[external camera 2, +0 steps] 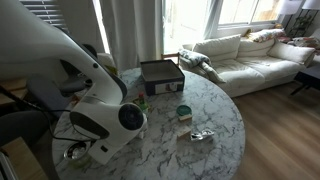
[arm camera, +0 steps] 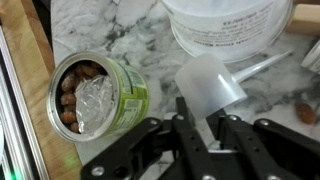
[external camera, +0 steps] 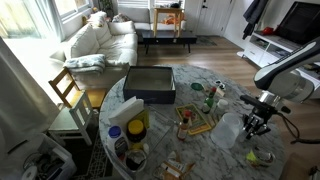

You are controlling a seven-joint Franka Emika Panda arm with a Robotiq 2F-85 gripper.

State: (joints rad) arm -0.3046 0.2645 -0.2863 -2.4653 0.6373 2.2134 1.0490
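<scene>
Your gripper [arm camera: 205,120] is closing on the scoop [arm camera: 210,82], its black metal fingers [arm camera: 186,128] over the bowl end, seen from the wrist view. The scoop is translucent white plastic with a rounded, cup-shaped bowl. It lies on the table [arm camera: 140,30], a white marble top with grey veins, and the handle points away from your gripper.

Just beside the scoop stands an open round can [arm camera: 95,95] with a green label and a bright metal rim. It is filled with brown nuts, and crumpled silver foil lies on top of them. Near the far side of the scoop sits a wide, smooth white plastic tub [arm camera: 230,25] with printed lettering on its wall.

In an exterior view your gripper [external camera: 255,125] hangs low over the edge of the round table [external camera: 215,145]. A flat black box [external camera: 150,83] lies well apart on the far side.
</scene>
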